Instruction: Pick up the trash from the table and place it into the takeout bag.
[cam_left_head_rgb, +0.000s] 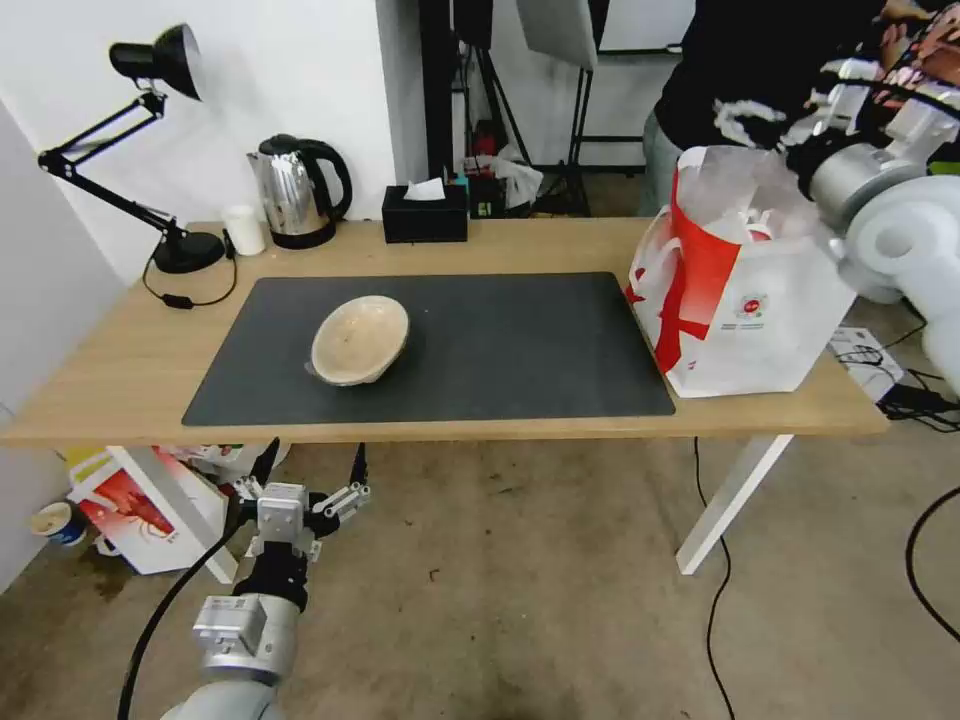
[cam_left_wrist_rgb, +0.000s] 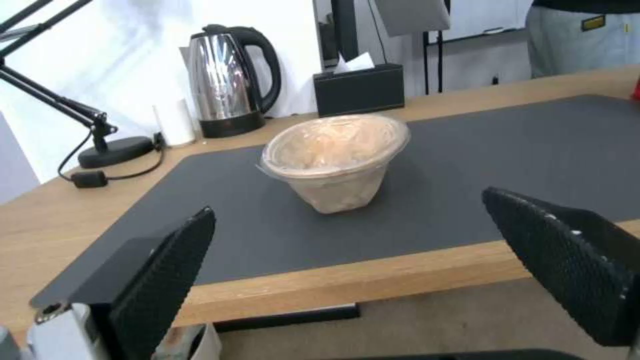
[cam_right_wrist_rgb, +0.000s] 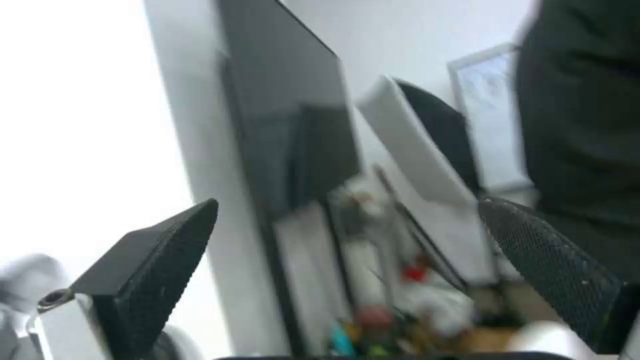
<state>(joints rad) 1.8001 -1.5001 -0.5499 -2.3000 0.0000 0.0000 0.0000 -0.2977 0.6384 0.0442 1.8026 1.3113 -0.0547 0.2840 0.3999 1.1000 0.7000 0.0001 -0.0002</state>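
Note:
A shallow beige bowl (cam_left_head_rgb: 360, 340), the trash in view, sits tilted on the dark grey mat (cam_left_head_rgb: 520, 340) left of the table's (cam_left_head_rgb: 120, 370) middle. My left gripper (cam_left_head_rgb: 310, 470) is held open in front of the table's front edge, a little higher than the table top, short of the bowl. From the left wrist the bowl (cam_left_wrist_rgb: 333, 160) stands beyond the gap of the open left gripper (cam_left_wrist_rgb: 348, 202). The white takeout bag (cam_left_head_rgb: 740, 300) with its red band stands open at the table's right end, with white and red things inside. Above the bag my right gripper (cam_left_head_rgb: 775, 125) is raised; the right gripper (cam_right_wrist_rgb: 348, 204) is open and holds nothing.
Along the table's back edge stand a black desk lamp (cam_left_head_rgb: 150, 150), a small white cup (cam_left_head_rgb: 244, 230), a steel kettle (cam_left_head_rgb: 295, 190) and a black tissue box (cam_left_head_rgb: 425, 212). A red-and-white box (cam_left_head_rgb: 140, 505) lies on the floor under the left end. A person stands behind the bag.

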